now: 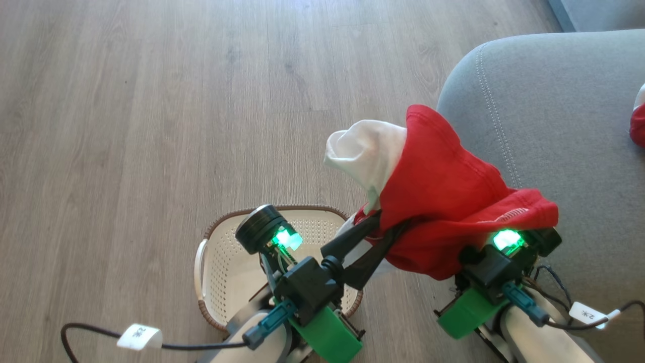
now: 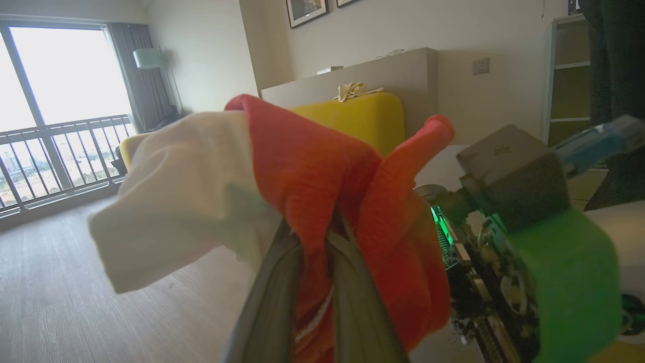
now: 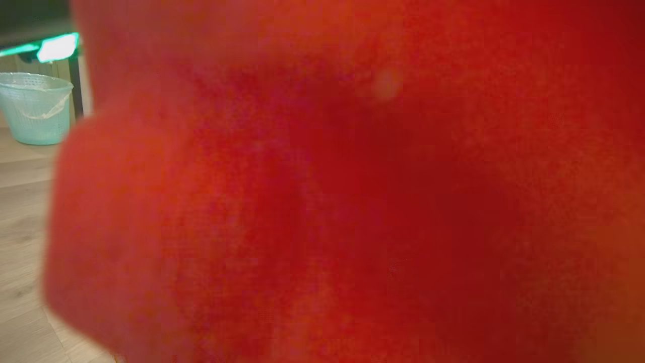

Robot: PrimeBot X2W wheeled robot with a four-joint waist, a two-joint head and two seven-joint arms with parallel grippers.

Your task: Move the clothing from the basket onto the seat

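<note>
Two tools on one red garment (image 1: 443, 186): left tool (image 1: 383, 227) clamped on its lower fold; right tool (image 1: 504, 242) closed beneath the drape, and we cannot tell whether it has cloth. Garment aloft between basket (image 1: 221, 262) and seat (image 1: 554, 126). We risk cloth snagging right tool, or sliding to floor (image 1: 151, 101) short of seat.

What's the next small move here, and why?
Probably carry the garment right, further over the seat, before letting go. The left gripper pinches it aloft between the basket and the seat's edge, its white cuff over the floor, so a release now might drop it short.
</note>
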